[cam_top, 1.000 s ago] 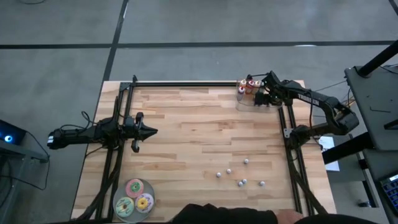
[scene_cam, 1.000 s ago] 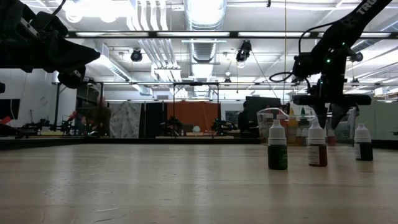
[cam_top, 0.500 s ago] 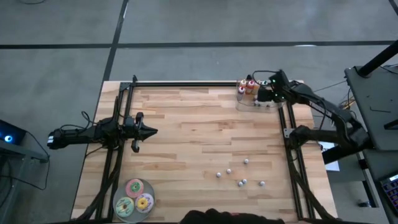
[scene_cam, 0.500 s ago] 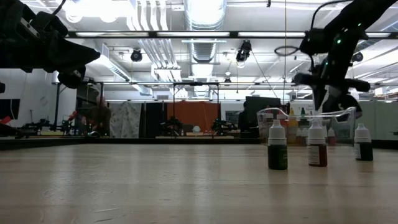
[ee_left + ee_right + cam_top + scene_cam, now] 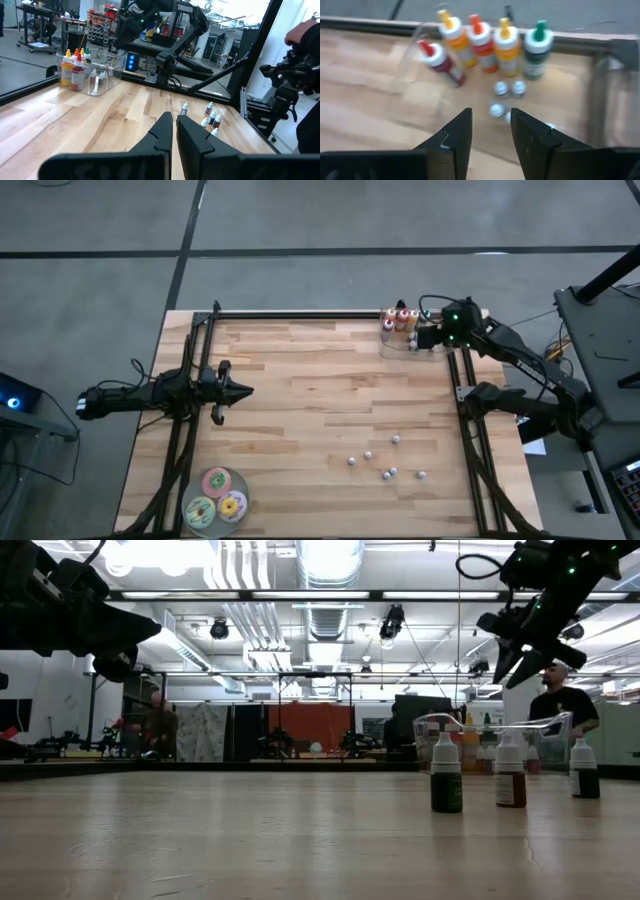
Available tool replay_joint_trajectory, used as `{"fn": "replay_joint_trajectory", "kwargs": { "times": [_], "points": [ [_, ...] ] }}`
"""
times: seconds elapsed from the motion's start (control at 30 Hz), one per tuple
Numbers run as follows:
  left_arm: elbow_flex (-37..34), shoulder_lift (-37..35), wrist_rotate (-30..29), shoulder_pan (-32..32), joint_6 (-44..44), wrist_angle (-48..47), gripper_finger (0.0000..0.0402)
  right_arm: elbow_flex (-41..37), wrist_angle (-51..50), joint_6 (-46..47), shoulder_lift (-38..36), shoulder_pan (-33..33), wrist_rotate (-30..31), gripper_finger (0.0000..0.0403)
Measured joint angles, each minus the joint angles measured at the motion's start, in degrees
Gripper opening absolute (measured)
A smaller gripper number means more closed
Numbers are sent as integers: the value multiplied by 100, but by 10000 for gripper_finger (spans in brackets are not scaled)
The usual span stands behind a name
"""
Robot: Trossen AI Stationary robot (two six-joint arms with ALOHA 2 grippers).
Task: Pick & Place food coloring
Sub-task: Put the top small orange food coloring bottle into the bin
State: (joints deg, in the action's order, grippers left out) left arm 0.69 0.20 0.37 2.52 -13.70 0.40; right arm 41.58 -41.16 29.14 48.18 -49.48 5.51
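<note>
Several tiny food coloring bottles (image 5: 385,460) with pale caps stand upright on the wood table near its right front; three show in the low view (image 5: 510,772). More pale-capped tiny ones (image 5: 506,89) lie inside a clear container (image 5: 400,332) at the far right corner, beside taller bottles (image 5: 480,42). My right gripper (image 5: 490,120) hangs open above that container, tilted downward, with nothing between its fingers. My left gripper (image 5: 238,391) waits shut and level over the table's left side.
Three flat round discs (image 5: 217,500), pink, green and yellow, lie at the near left corner. Black frame rails (image 5: 300,315) run along the far edge and both sides. A person (image 5: 560,705) stands in the room beyond the table.
My right gripper has risen out of the clear container and drawn back a little toward the table's right edge, tipping less steeply downward. The bottles in the container and on the table stay where they were.
</note>
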Motion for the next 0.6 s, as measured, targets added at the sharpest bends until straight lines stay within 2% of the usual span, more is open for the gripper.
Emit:
{"fn": "replay_joint_trajectory", "kwargs": {
  "times": [0.47,0.6],
  "points": [
    [2,1,-1,0,1,-2,0,0,436,-997,-17,915,-1158,159],
    [1,-1,-1,0,1,-2,0,66,463,-1011,-8,1353,-1215,162]
  ]
}}
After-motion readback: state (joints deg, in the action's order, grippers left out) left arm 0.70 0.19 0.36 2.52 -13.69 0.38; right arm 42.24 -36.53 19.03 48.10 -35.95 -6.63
